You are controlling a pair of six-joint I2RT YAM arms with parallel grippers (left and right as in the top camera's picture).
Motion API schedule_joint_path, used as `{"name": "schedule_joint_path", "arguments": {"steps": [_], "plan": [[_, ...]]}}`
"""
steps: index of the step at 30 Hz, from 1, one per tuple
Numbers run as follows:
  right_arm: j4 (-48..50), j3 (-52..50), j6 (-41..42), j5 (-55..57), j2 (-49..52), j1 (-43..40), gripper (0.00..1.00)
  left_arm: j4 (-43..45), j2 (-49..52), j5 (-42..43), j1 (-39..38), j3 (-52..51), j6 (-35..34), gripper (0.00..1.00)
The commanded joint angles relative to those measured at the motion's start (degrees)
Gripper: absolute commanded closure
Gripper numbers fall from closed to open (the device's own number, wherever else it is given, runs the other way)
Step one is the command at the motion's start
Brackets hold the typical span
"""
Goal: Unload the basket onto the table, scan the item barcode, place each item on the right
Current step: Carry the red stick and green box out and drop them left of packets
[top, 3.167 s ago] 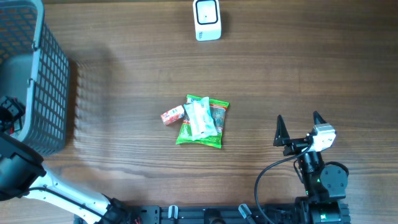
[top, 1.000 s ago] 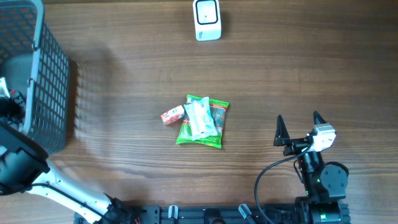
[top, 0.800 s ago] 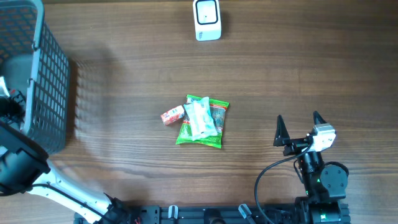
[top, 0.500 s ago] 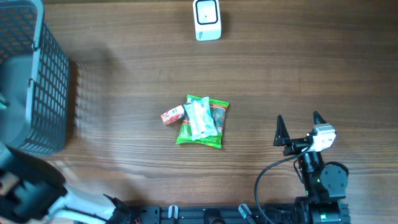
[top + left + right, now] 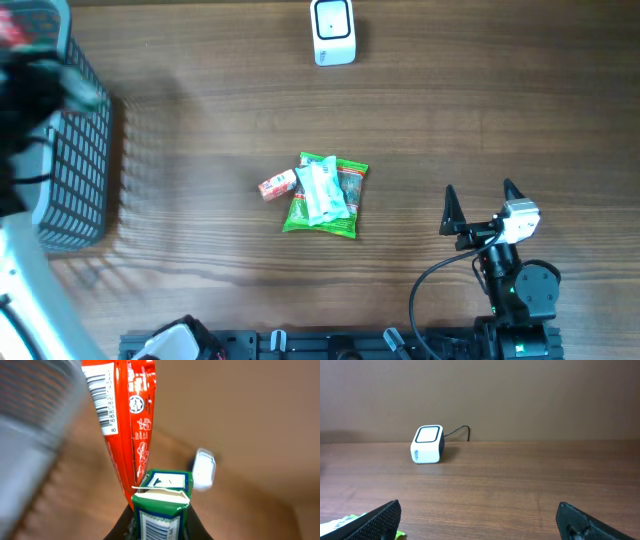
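The left gripper (image 5: 159, 529) has come up out of the basket (image 5: 80, 140) at 10 o'clock. It is closed on a green carton (image 5: 161, 502), with a red packet (image 5: 125, 415) caught alongside and barcodes showing. An item looks ready to carry to the scanner (image 5: 333, 32) at 12 o'clock.

Near to far:
- one right gripper (image 5: 480, 212) at 5 o'clock, jaws wide apart and empty
- one overlapping heap of packets (image 5: 322, 195) mid-worktop (image 5: 500, 110)
- one basket
- one scanner

Surface (image 5: 200, 100): matt wood grain. Basket (image 5: 85, 150): grey plastic mesh. Scanner (image 5: 427, 444), ahead of the right pincer (image 5: 479, 510): smooth white plastic. In the left pincer (image 5: 160, 529): matt card carton (image 5: 162, 497); behind it, glossy red film wrapper (image 5: 127, 415).
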Motion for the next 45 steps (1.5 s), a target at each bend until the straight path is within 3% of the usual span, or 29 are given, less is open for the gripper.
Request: {"name": "schedule_joint_path", "arguments": {"steps": [1, 6, 10, 24, 25, 26, 27, 30, 38, 45], "plan": [[0.2, 0.0, -0.5, 0.5, -0.2, -0.2, 0.00, -6.4, 1.8, -9.6, -11.7, -0.1, 1.6, 0.89], [0.2, 0.0, -0.5, 0.5, -0.2, -0.2, 0.00, -13.3, 8.6, -18.7, -23.5, -2.3, 1.7, 0.88], [0.2, 0.0, -0.5, 0.5, -0.2, -0.2, 0.00, -11.4, 15.6, -22.1, -30.1, -11.1, 1.8, 0.91], [0.2, 0.0, -0.5, 0.5, -0.2, -0.2, 0.00, 15.9, 27.8, -21.8, -33.0, -35.9, -0.4, 0.85], [0.2, 0.0, -0.5, 0.5, -0.2, -0.2, 0.00, 16.1, 27.9, -21.8, -33.0, -35.9, -0.4, 0.74], [0.2, 0.0, -0.5, 0.5, -0.2, -0.2, 0.00, 16.2, 27.9, -21.8, -33.0, -35.9, -0.4, 0.47], [0.2, 0.0, -0.5, 0.5, -0.2, -0.2, 0.00, 16.3, 27.9, -21.8, -33.0, -35.9, -0.4, 0.37], [0.2, 0.0, -0.5, 0.5, -0.2, -0.2, 0.00, 15.9, 27.7, -21.8, -33.0, -35.7, 0.1, 0.18], [0.2, 0.0, -0.5, 0.5, -0.2, -0.2, 0.00, 6.1, 18.1, -21.8, -28.0, -22.8, 1.3, 0.01], [0.2, 0.0, -0.5, 0.6, -0.2, -0.2, 0.00, 4.2, 13.1, -24.7, -20.9, -21.5, -2.5, 0.00]]}}
